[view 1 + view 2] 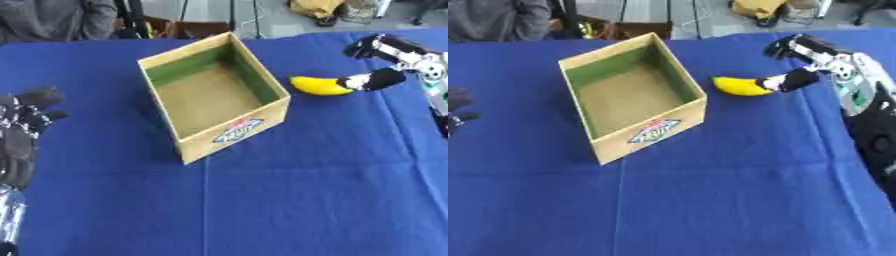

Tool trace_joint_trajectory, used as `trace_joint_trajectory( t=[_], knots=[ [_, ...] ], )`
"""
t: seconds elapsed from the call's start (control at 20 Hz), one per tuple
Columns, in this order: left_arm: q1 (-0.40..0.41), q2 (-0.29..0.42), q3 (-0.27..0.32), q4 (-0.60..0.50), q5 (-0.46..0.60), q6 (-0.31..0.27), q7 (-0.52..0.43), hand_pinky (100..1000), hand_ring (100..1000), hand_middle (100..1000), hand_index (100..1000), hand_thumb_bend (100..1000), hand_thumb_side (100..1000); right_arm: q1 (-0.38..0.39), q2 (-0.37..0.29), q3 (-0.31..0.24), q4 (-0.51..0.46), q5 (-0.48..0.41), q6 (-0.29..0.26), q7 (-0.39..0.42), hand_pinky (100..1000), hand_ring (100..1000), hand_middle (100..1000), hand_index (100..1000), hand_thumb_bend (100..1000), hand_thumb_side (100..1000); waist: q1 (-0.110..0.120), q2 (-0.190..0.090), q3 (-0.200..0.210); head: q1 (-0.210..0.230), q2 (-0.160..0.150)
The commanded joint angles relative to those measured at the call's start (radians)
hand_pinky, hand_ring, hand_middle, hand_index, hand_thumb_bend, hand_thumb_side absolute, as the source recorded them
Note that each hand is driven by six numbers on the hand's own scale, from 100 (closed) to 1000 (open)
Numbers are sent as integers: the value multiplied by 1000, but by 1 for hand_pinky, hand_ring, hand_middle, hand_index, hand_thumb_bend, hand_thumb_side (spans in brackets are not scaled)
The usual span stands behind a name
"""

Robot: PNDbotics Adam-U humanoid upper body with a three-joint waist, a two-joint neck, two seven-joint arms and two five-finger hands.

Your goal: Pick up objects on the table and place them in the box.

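Note:
An open cardboard box (234,128) with a green inner lining stands in the middle of the blue table, and nothing shows inside it. A yellow banana (316,85) lies on the cloth just right of the box. My right hand (409,56) reaches in from the right over the banana's right end. Its fingers are spread above the fruit, and its thumb (374,80) touches the banana's tip. My left hand (21,131) rests open at the left edge, fingers pointing sideways, well away from the box.
The blue cloth (289,200) covers the whole table, with bare cloth in front of the box. A person in grey (52,20) stands beyond the far left edge. Dark furniture and a yellow object (317,7) lie past the far edge.

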Motion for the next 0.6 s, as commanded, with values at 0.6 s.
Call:
trace_joint_trajectory(
  t=[0.6],
  knots=[
    [-15, 21, -3, -14, 1, 0, -5, 742, 807, 743, 686, 432, 1000, -24, 20, 19, 13, 58, -43, 22, 808, 764, 734, 818, 395, 407, -3, -13, 4, -8, 3]
  ],
)
